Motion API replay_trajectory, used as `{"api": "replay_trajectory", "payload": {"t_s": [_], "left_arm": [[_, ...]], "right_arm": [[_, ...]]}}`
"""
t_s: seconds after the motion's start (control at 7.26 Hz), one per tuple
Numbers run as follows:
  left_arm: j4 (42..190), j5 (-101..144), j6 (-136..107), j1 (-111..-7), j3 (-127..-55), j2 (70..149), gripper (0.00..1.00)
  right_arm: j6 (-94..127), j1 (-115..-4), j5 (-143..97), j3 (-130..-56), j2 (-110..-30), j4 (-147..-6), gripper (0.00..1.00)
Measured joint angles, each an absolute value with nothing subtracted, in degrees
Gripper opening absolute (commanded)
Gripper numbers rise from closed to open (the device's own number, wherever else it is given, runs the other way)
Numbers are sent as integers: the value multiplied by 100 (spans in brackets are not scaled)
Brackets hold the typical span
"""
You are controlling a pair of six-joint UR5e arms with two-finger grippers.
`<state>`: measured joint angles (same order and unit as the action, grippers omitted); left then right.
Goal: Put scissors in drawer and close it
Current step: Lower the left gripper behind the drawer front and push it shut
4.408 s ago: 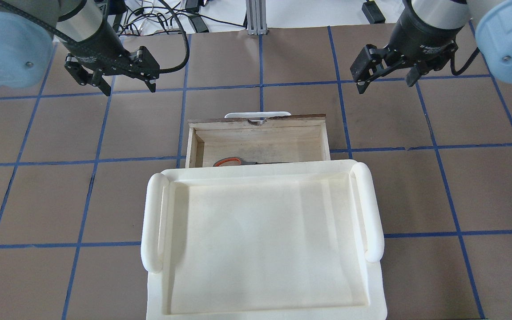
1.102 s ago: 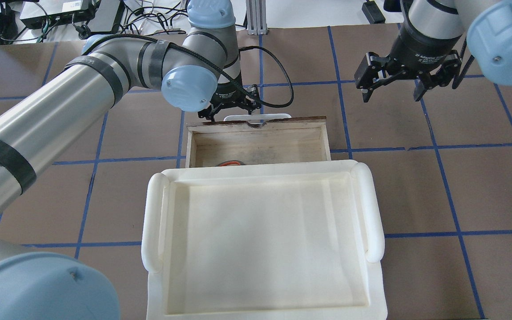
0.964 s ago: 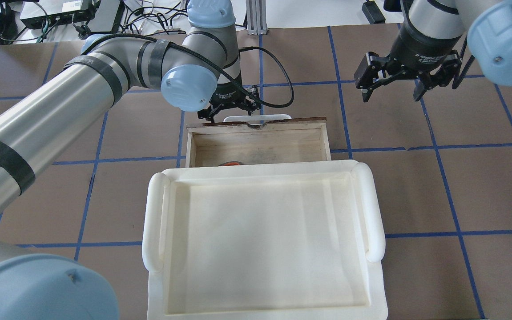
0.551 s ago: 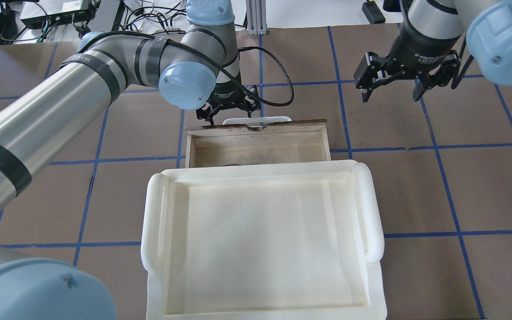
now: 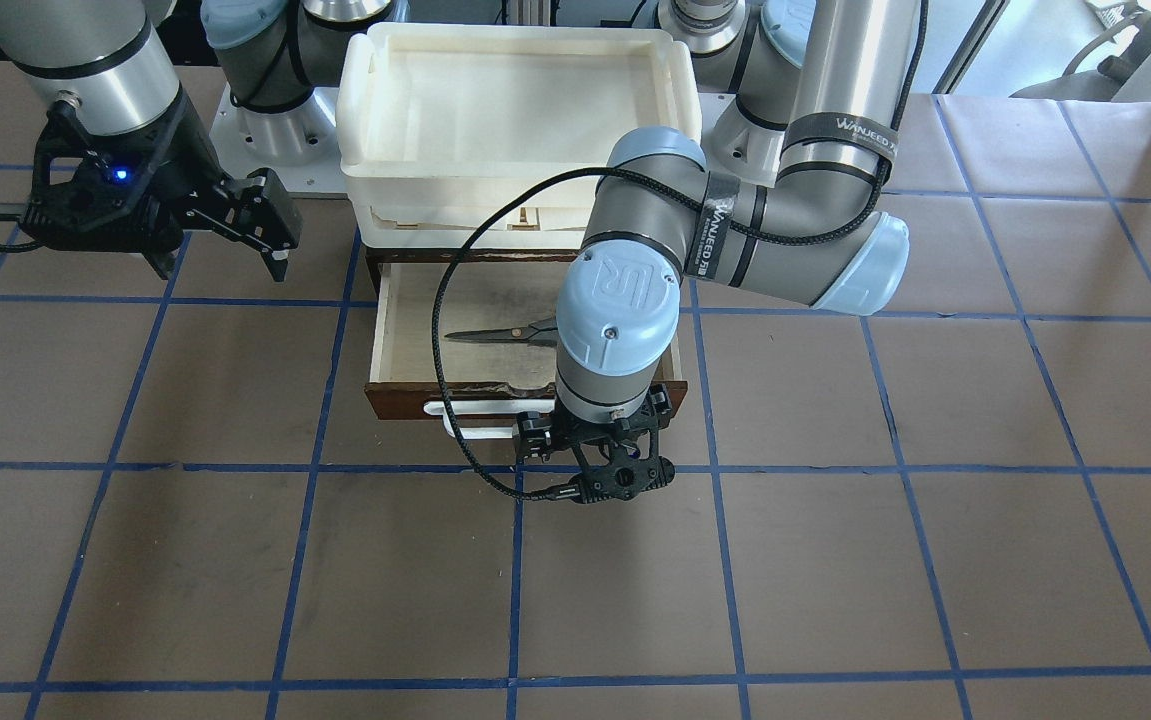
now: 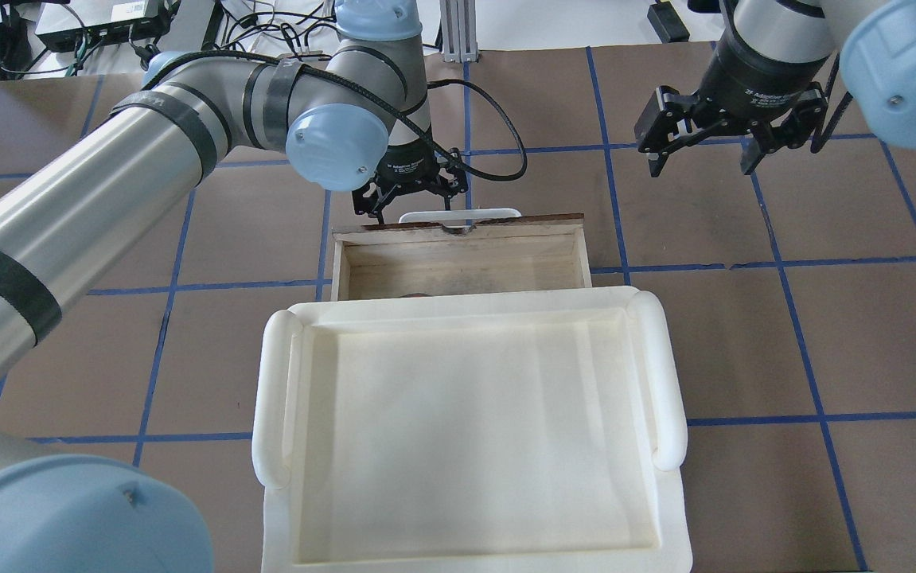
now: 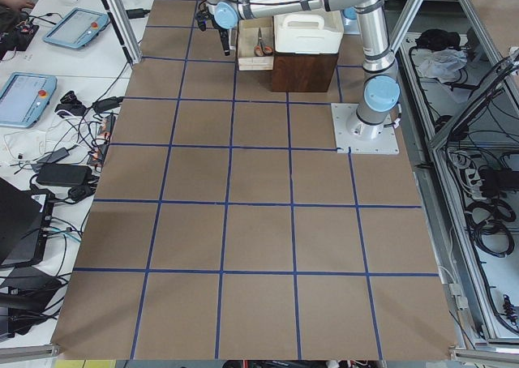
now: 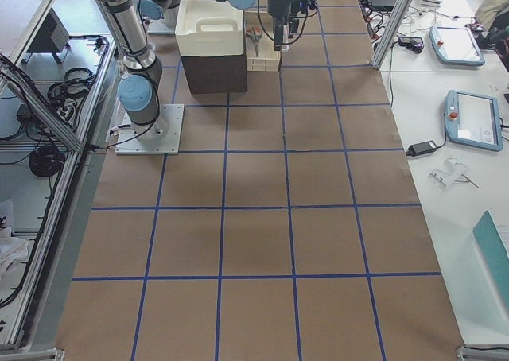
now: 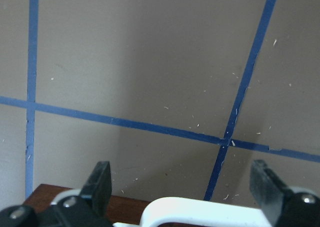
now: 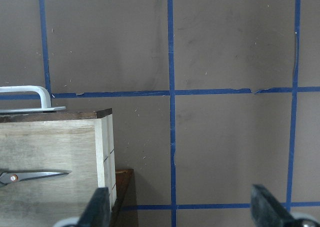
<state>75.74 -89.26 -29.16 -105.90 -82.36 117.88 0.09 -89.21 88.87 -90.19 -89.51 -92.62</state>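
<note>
Some four seconds ago the left gripper (image 6: 410,199) hung well off to the left. It now stands just beside the dark front of the drawer (image 5: 410,345), on the side facing the operators' edge of the table. Its fingers (image 9: 101,182) are spread wide, one past the left end of the white handle (image 5: 480,428), the other at its middle, and grip nothing.

The drawer sits further in under the cream-white tray (image 6: 473,306) than before. From overhead, the orange loop of the scissors (image 5: 500,334) that showed then is now all but hidden by the tray's rim. The drawer is not fully shut, and a strip of its plywood floor shows.

The scissors lie flat on that floor with the blades pointing toward the table's right end. In the front view their handles are hidden behind the left wrist.

The right gripper (image 6: 700,161) hangs above the table beyond the drawer's right front corner, about where it was, with its fingers open and empty.
</note>
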Motion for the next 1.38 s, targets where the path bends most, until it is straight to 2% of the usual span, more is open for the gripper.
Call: {"api": "replay_trajectory", "payload": {"t_s": [1.38], "left_arm": [[8280, -8875, -3085, -10704, -8259, 11638, 100]], "right_arm": [[0, -8921, 8886, -9026, -8956, -9233, 100]]}}
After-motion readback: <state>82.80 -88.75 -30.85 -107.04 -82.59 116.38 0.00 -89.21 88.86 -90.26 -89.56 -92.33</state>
